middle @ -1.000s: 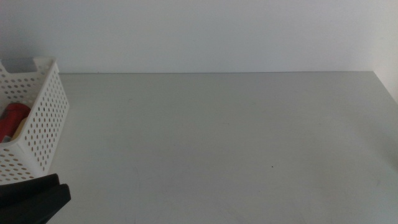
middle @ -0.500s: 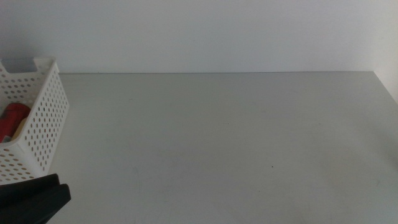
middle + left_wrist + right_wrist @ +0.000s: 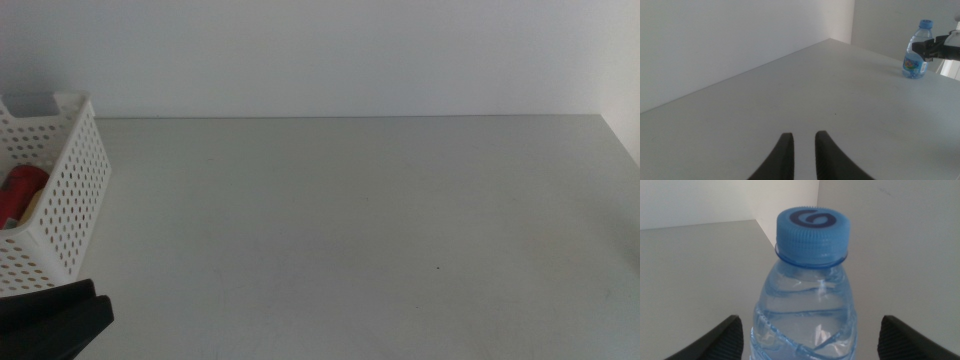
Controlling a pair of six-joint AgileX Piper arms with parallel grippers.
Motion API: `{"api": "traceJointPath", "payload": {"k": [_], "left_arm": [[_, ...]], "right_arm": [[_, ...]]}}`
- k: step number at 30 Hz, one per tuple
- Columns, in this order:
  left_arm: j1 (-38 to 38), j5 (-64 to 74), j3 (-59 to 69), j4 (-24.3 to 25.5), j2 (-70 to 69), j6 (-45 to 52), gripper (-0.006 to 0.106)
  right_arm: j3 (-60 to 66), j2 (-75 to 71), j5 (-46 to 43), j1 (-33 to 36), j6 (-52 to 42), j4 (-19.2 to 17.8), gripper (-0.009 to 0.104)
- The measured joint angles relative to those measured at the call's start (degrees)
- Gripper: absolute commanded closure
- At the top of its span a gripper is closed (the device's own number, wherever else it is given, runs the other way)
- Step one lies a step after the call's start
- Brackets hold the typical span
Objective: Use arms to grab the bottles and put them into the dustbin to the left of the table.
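Table (image 3: 350, 220) is mostly bare, wide open room across its middle. Bin (image 3: 60, 200) sits at its left edge, red can (image 3: 20, 190) already inside. Water bottle (image 3: 916, 50) stands upright near the table's right edge, out of the middle view. Right gripper (image 3: 810, 335) brackets it, jaws spread on either side, not yet squeezing. Judged step: grasp; next calls for closing, lifting, carrying left to the bin. Left gripper (image 3: 804, 150) waits high by the front-left corner, jaws nearly together, holding nothing.
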Motion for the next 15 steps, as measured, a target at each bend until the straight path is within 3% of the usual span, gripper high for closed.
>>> {"api": "traceJointPath", "payload": {"k": [15], "left_arm": [[0.0,0.0,0.0,0.0,0.0,0.0,0.083]], "right_arm": [[-8.42,11.96,0.0,0.0,0.0,-0.76,0.008]]}}
